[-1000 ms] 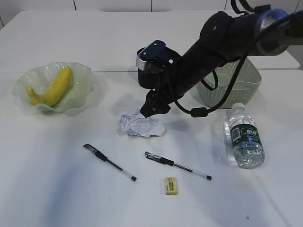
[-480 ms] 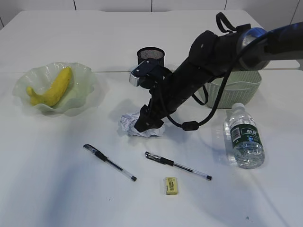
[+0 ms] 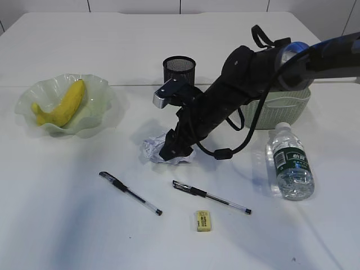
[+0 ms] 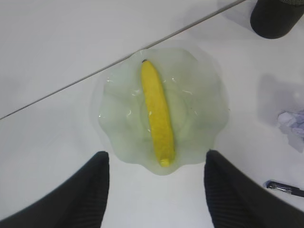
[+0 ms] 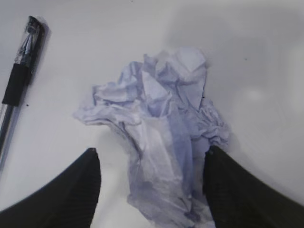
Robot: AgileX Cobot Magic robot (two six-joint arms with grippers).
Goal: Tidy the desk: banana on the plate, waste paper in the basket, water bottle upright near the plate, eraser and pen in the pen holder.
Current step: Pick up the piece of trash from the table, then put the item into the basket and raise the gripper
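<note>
R gripper (image 5: pixel 151 183) down over the paper (image 5: pixel 159 128), fingers (image 5: pixel 64 190) spread either side, not clamped. L gripper (image 4: pixel 156 190) wide apart above the banana (image 4: pixel 157 116), which lies in the plate (image 4: pixel 199 85). Basket (image 3: pixel 281 109) behind R arm. Bottle (image 3: pixel 291 163) on its side on the desk, right. Two pens (image 3: pixel 130 193) (image 3: pixel 211 197) and eraser (image 3: pixel 203 220) in front; holder (image 3: pixel 179 70) at back.

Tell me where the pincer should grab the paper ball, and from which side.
Grip the paper ball across its bulky crumpled middle, coming straight down from above. It lies loose on the table, irregular and soft, so any pinch across the mass should hold. The right pincer already straddles it, fingers open on either side; the pen lies clear to one side.
</note>
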